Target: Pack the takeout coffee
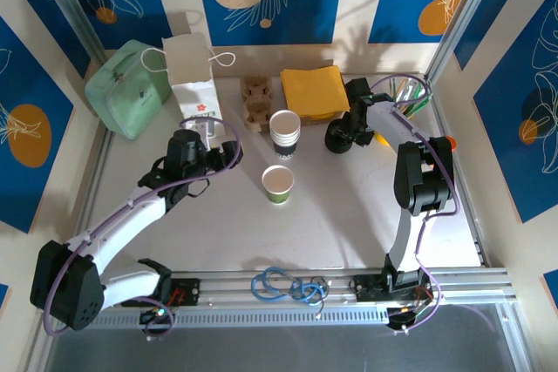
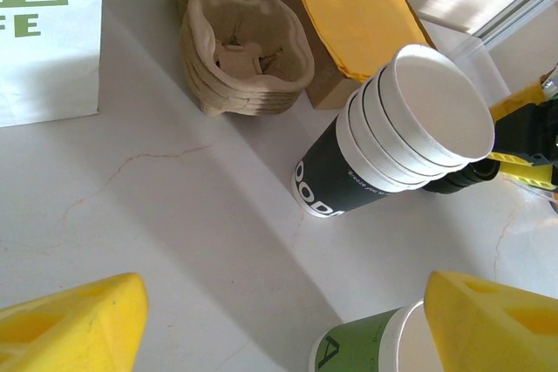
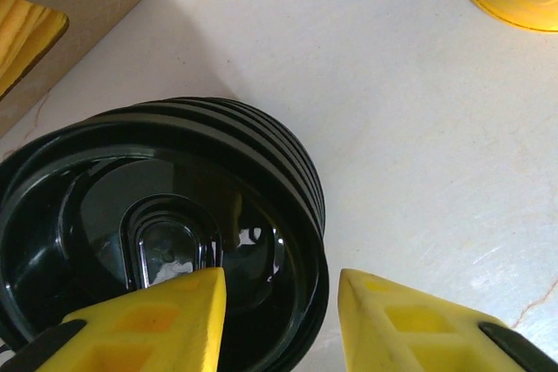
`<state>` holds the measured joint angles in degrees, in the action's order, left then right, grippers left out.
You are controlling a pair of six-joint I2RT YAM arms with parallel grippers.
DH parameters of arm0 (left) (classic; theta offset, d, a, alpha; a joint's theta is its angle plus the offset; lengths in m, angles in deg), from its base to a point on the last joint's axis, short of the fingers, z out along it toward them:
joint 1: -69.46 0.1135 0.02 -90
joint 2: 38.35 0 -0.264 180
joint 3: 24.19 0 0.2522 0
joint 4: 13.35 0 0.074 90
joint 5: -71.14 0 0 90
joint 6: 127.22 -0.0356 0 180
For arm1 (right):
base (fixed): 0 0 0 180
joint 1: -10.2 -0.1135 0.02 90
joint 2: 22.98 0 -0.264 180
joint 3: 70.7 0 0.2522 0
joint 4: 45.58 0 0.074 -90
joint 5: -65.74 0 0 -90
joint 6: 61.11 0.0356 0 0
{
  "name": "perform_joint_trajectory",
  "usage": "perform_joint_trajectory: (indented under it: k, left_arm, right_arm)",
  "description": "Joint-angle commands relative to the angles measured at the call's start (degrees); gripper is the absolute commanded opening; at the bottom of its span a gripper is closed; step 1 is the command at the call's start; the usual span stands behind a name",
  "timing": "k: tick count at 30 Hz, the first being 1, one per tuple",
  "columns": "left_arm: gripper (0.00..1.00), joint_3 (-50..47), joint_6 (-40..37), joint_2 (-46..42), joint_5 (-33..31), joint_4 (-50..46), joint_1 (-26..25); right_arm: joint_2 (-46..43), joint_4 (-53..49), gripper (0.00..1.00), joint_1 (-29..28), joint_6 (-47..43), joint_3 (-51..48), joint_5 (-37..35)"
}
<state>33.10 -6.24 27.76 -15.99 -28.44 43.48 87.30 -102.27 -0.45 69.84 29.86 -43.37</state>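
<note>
**Desk:** Start at the claws. What are they doing?

**Arm:** My left claw hangs with its yellow fingers spread wide over the pale table, gripping nothing. My right claw stands over the stack of black lids, its fingers partly apart. One finger is over the top lid's bowl and the other is outside the rim. Whether it pinches that rim, I cannot tell.

**Desk:** And the takeout coffee?

**Arm:** The takeout coffee stands upright mid-table, between my two arms. Its long axis is vertical, with the base on the table and the mouth facing the ceiling. It sits on the near side of the stack of cups, close to it but not touching. In my left wrist view it peeks out from behind one finger, low in the frame.

**Desk:** How does it look?

**Arm:** It has a light green wall, a white inside and a round open mouth. A dark letter is printed on its side.

**Desk:** What lies beyond it?

**Arm:** The stack of cups is white cups nested in a black-walled one. Behind that are pulp cup carriers and, beside them, a pile of yellow napkins. A white paper bag with cord handles stands at the back left, with a green pouch just beside it.
</note>
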Motion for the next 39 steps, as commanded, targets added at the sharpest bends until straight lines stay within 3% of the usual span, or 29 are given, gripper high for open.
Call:
perform_joint_trajectory:
  k: [1,10,39]
  left_arm:
    - [0.82,-0.6,-1.2,-0.6,-0.5,0.8,-0.4]
    - [0.83,-0.7,-0.9,-0.5,-0.2,1.1,-0.4]
    - [0.82,0.6,-1.3,0.3,-0.1,0.8,-0.7]
  right_arm:
    - [-0.2,-1.4,0.38,0.6,-0.1,1.3,-0.6]
    - [0.8,-1.1,0.28,1.2,-0.3,1.6,0.5]
    - [-0.6,-0.7,0.14,0.6,-1.7,1.5,1.9]
